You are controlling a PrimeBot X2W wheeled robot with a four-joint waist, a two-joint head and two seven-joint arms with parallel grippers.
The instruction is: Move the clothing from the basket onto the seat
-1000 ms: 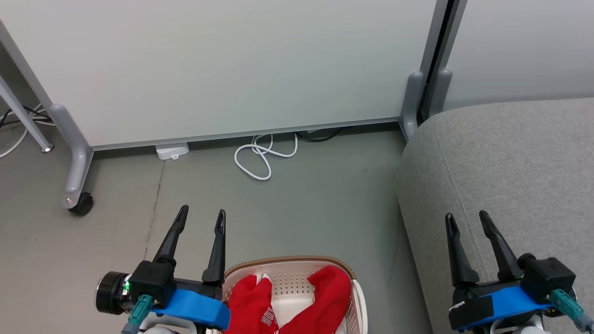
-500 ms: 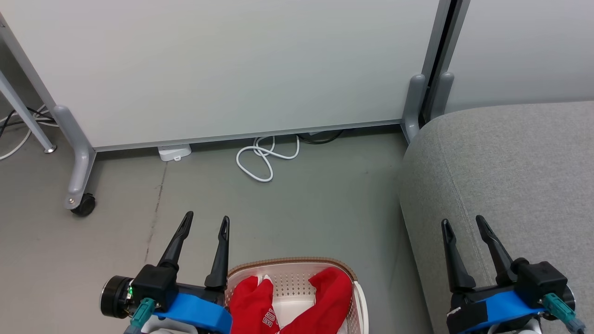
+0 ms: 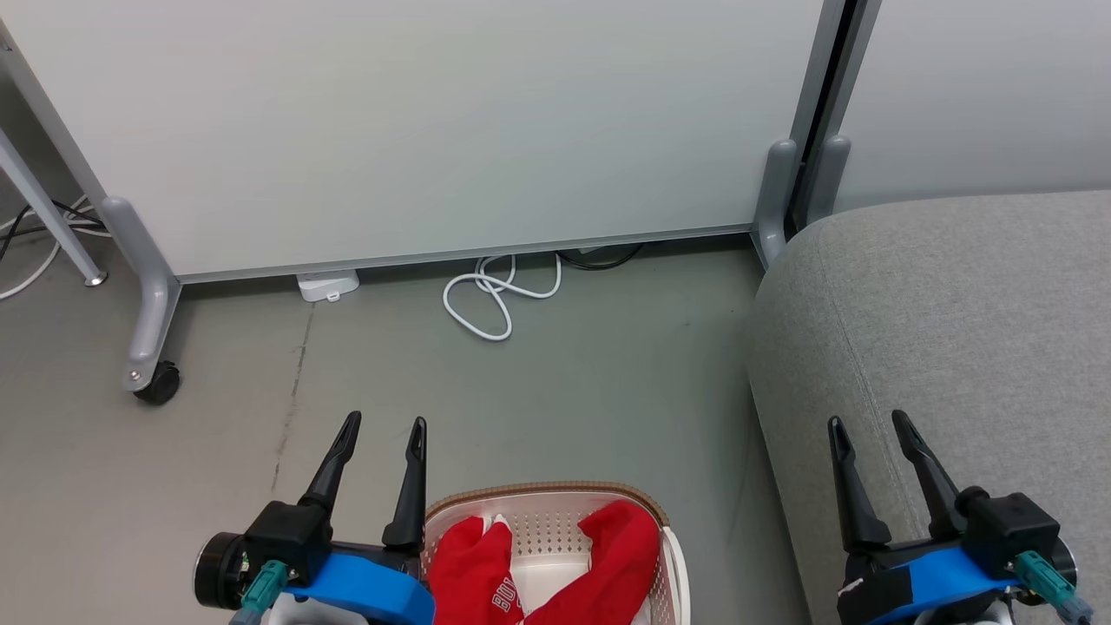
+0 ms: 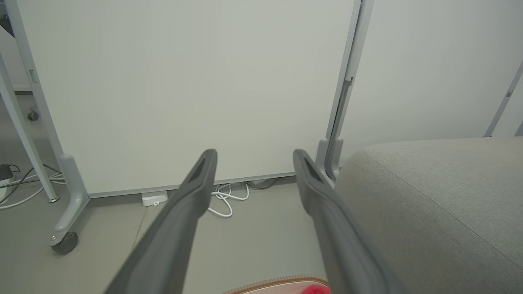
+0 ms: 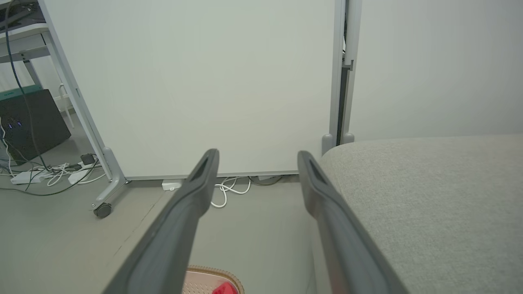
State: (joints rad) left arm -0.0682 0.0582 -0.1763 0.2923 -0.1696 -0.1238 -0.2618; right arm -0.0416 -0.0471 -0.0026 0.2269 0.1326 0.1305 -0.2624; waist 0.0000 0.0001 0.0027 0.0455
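Observation:
The red clothing (image 3: 612, 555) lies in the cream basket (image 3: 547, 496) with a brown rim, on the floor at the bottom middle of the head view; white lettering shows on one fold. The grey seat (image 3: 955, 312) fills the right side. My left gripper (image 3: 384, 427) hangs open just left of the basket, holding nothing. Over the seat's front edge my right gripper (image 3: 868, 422) is open and empty too. The left wrist view shows the spread left gripper (image 4: 253, 153), the basket rim (image 4: 278, 282), a scrap of red clothing (image 4: 315, 290) and the seat (image 4: 441, 196). The right gripper (image 5: 257, 154) is spread in its own wrist view, beside the seat (image 5: 429, 192).
A white wheeled partition (image 3: 417, 121) stands ahead, its caster (image 3: 158, 382) at the left. A coiled white cable (image 3: 490, 295) and a small white adapter (image 3: 326, 284) lie on the grey floor at its foot. More cables and a power strip (image 5: 28, 176) lie far left.
Both grippers sit slightly lower in the head view than a second ago, the left by a little more, and the whole picture has shifted a little. Both stay open; the clothing has not moved.

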